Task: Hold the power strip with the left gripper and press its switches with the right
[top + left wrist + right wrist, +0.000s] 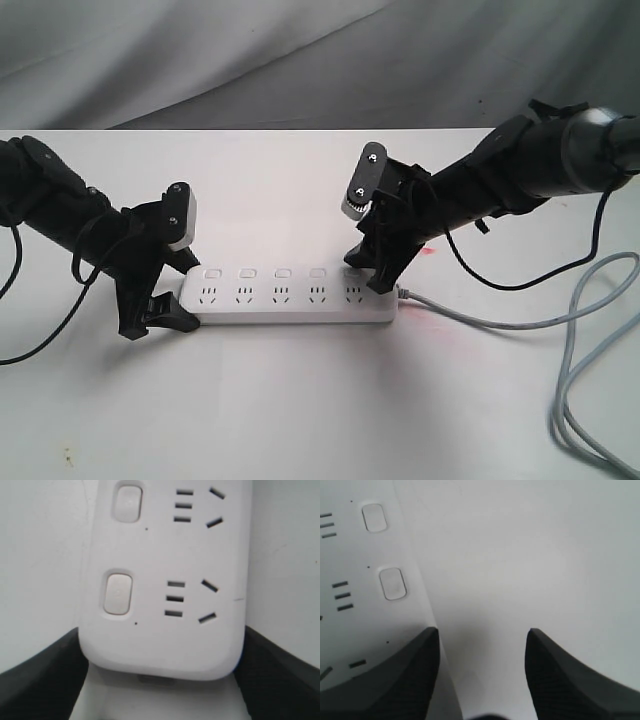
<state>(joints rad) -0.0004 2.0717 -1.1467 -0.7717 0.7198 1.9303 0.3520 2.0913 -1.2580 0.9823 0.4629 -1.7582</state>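
Note:
The white power strip (290, 300) lies flat on the white table, its sockets and its row of switches (282, 272) facing up. My left gripper (178, 298) is shut on the strip's left end. In the left wrist view its black fingers (45, 675) press both long sides of the power strip (165, 645), with two switches (118, 593) showing. My right gripper (368, 272) stands open at the strip's right end. In the right wrist view the right gripper (482, 635) has one finger (415, 670) over the power strip (355, 630), near the end switch (392, 583). The other finger is over bare table.
The strip's grey cable (500, 322) leaves its right end and loops across the table's right side down to the front right corner. A grey cloth backdrop (300, 60) hangs behind the table's far edge.

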